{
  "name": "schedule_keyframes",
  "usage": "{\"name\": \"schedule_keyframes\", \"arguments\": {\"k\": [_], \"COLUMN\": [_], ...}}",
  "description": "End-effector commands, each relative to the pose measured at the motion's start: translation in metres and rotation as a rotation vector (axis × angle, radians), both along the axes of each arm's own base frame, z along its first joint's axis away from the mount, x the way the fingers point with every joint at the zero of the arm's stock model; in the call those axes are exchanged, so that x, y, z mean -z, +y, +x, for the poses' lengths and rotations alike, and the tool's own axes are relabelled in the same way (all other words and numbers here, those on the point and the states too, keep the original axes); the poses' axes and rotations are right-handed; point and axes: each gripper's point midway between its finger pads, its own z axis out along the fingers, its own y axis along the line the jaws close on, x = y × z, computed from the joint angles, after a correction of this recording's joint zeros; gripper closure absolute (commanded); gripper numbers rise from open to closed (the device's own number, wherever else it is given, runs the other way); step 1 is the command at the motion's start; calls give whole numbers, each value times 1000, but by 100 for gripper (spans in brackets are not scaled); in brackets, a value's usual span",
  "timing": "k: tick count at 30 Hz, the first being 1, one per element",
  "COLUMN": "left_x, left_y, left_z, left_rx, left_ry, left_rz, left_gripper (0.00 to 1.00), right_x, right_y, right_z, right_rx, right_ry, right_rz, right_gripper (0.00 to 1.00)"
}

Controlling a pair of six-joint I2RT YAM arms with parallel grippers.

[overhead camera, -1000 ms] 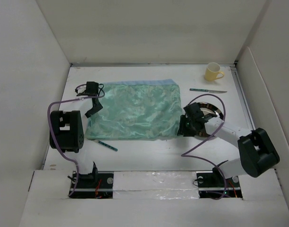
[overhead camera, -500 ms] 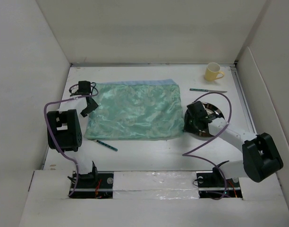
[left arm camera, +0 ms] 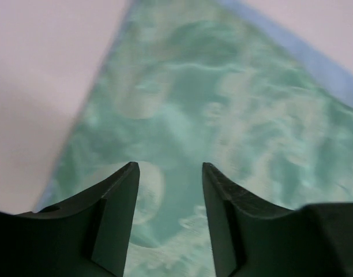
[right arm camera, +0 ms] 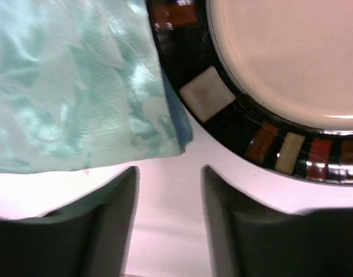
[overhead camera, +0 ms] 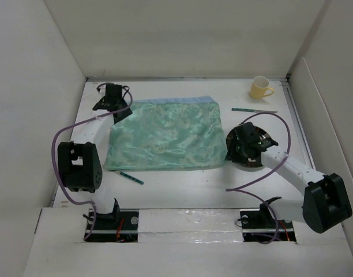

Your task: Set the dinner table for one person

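The white dinner table (overhead camera: 176, 190) carries a mint-green patterned placemat (overhead camera: 165, 135) in its middle. My left gripper (overhead camera: 117, 109) hovers open and empty over the mat's far left corner; the left wrist view shows the gripper (left arm camera: 169, 173) well above the cloth (left arm camera: 222, 104). My right gripper (overhead camera: 233, 154) is open and empty over bare table (right arm camera: 165, 156), between the mat's near right corner (right arm camera: 78, 86) and a plate (right arm camera: 280, 69) with a cream centre and a black tiled rim. The arm hides much of the plate (overhead camera: 269, 140) in the top view.
A yellow mug (overhead camera: 260, 86) stands at the far right. A knife (overhead camera: 254, 109) lies just in front of it. A teal-handled utensil (overhead camera: 129, 177) lies near the mat's near left corner. White panels wall the table.
My left gripper has moved from the mat's left edge toward its far left corner. My right gripper has shifted slightly right, beside the plate's rim. Both stay open.
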Motion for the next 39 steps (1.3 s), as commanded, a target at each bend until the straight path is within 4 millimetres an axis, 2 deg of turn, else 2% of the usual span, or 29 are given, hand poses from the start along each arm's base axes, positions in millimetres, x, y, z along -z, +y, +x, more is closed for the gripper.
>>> {"name": "schedule_keyframes", "arguments": {"k": [1,2,3,4,5,6,7,8,9,10,11,13,14,16,17,18,19,20,21,22,24,25,29,31,32,34,35,36,39], "left_x": [-57,-56,-63,-51,-51,-54,-39,-36,-38,-25,-24,-28,-30,-37,-38,-33,-39,-39,-31,-36,-25,-31,-27,-28,-29,-27,-27,-18,-2], "left_y": [-76,-117,-139,-194,-195,-213,-229,-243,-262,-268,-269,-275,-269,-251,-241,-230,-202,-202,-190,-172,-154,-145,-100,-82,-65,-45,-37,-17,1], "left_z": [17,11,13,3,3,6,6,4,2,1,4,2,4,11,14,13,19,19,16,19,12,10,3,-5,-5,-13,-14,-20,-29], "left_rx": [214,310,359,488,492,525,558,588,618,623,617,621,611,586,567,543,492,491,474,433,405,389,289,253,211,171,159,118,75], "left_ry": [-148,-143,-161,-139,-139,-155,-121,-112,-112,-79,-73,-79,-89,-108,-107,-90,-102,-102,-85,-98,-73,-85,-77,-79,-85,-84,-88,-67,-37], "left_rz": [-16,-29,-41,-54,-56,-66,-67,-75,-75,-65,-65,-74,-69,-57,-50,-48,-60,-60,-60,-66,-74,-75,-65,-59,-53,-47,-53,-51,-80], "left_gripper": [58,59,61,63,63,63,63,63,63,64,65,66,66,65,65,65,63,63,63,62,62,62,61,61,61,61,61,60,58], "right_x": [-46,-50,-54,-66,-66,-71,-86,-83,-86,-90,-86,-76,-69,-57,-65,-44,-30,-46,-19,-9,-3,10,25,29,30,31,33,33,28], "right_y": [-3,-9,-11,-5,-5,-5,-2,0,-1,3,9,11,14,10,14,11,7,10,8,6,6,5,9,16,18,25,25,26,18], "right_z": [32,41,47,64,64,72,85,93,103,115,132,147,166,180,194,201,211,222,224,221,228,225,222,218,217,214,214,213,222], "right_rx": [33,66,75,65,65,60,53,51,53,39,26,25,26,36,35,43,60,61,64,68,84,85,88,68,56,29,27,25,62], "right_ry": [-135,-154,-172,-238,-239,-272,-316,-318,-338,-354,-328,-271,-250,-220,-239,-190,-146,-187,-121,-71,-49,-10,50,79,86,100,105,107,85], "right_rz": [16,25,43,104,105,110,142,137,138,162,159,127,107,61,63,47,2,13,-16,-36,-49,-58,-48,-43,-35,-1,-2,7,41], "right_gripper": [63,76,94,100,100,100,100,100,93,89,84,64,59,47,44,41,37,37,36,36,36,36,36,42,54,68,84,93,100]}}
